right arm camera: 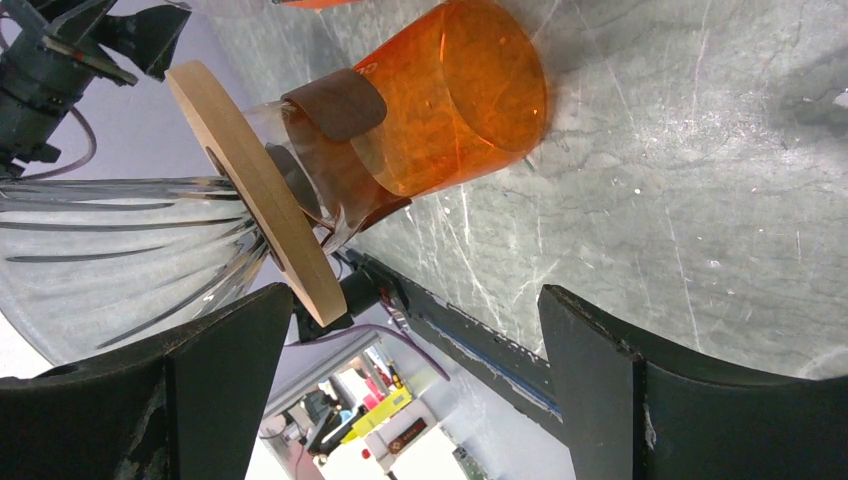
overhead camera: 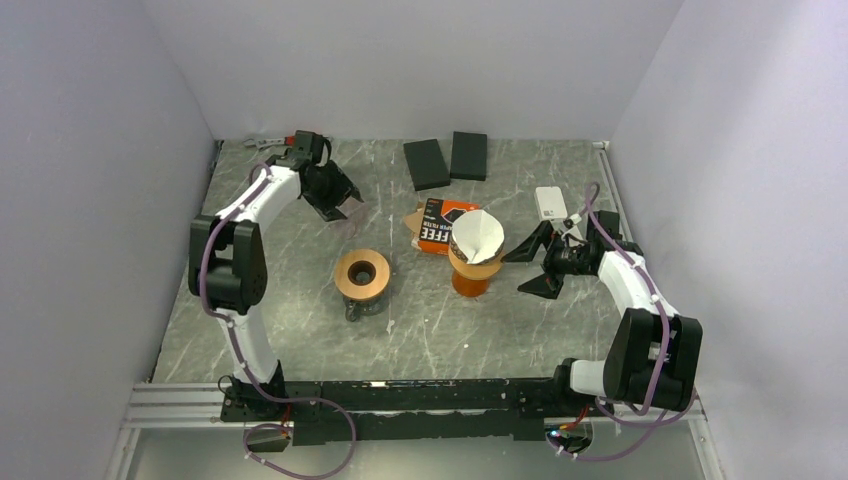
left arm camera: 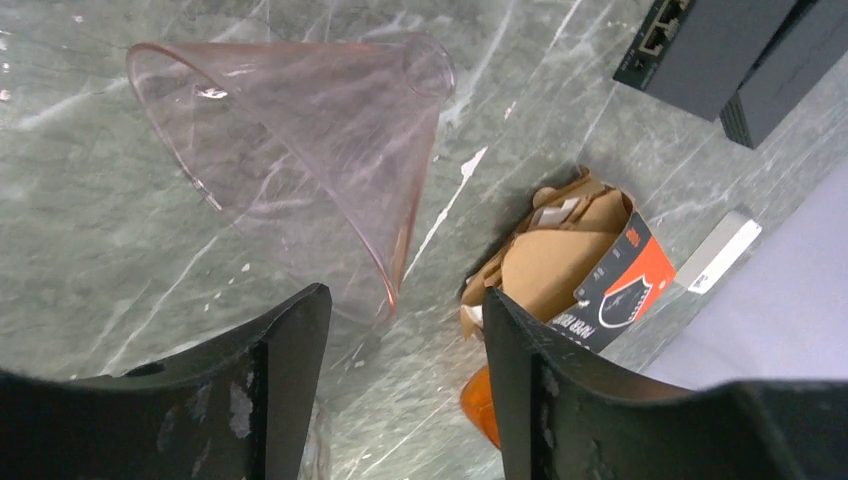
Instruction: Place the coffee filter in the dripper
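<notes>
A white paper coffee filter (overhead camera: 477, 235) stands as a cone in the ribbed glass dripper (right arm camera: 100, 250). The dripper rests by its wooden collar (right arm camera: 250, 190) on an orange glass (overhead camera: 470, 280) at mid table. To the right of that glass my right gripper (overhead camera: 513, 275) is open and holds nothing; the glass lies beyond its fingertips (right arm camera: 415, 292). At the far left my left gripper (overhead camera: 345, 212) hovers over a clear pinkish cone (left arm camera: 300, 140) lying on its side. Its jaws (left arm camera: 402, 295) are apart, and the cone's rim lies just past the tips, untouched.
A wooden ring with a dark hole (overhead camera: 362, 275) sits on a glass base left of centre. An open filter box (overhead camera: 440, 225) lies behind the orange glass. Two black boxes (overhead camera: 447, 160) and a white device (overhead camera: 550, 203) are at the back. Walls close three sides.
</notes>
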Robot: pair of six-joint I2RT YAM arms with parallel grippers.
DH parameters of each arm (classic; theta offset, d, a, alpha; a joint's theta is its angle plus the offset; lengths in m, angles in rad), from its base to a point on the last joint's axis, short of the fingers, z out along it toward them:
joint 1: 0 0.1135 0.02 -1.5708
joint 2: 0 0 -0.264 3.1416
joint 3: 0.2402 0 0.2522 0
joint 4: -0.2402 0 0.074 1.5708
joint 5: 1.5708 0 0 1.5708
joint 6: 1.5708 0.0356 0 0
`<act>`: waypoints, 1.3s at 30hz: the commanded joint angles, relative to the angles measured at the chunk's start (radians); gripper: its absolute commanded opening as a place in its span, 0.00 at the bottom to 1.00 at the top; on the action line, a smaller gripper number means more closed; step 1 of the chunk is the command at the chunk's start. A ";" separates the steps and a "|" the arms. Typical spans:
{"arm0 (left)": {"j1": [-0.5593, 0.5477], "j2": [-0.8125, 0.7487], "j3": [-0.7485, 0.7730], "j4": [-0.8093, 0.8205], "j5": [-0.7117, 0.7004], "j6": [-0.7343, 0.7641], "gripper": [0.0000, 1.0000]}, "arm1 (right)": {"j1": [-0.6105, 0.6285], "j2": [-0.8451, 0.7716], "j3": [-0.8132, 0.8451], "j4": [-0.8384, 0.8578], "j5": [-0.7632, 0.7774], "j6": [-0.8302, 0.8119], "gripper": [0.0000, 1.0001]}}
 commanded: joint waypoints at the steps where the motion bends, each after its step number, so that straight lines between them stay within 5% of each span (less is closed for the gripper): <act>1: 0.003 0.031 0.012 0.065 0.008 -0.113 0.60 | -0.012 0.009 0.029 0.004 -0.004 -0.025 1.00; 10: 0.003 0.076 -0.002 0.089 -0.009 -0.120 0.39 | -0.032 0.025 0.047 -0.009 -0.010 -0.042 1.00; 20: 0.012 0.044 0.029 0.052 -0.027 -0.048 0.01 | -0.042 0.026 0.052 -0.009 -0.015 -0.043 1.00; 39: 0.014 -0.330 0.020 -0.016 0.037 0.292 0.00 | -0.043 0.011 0.083 -0.032 -0.014 -0.052 1.00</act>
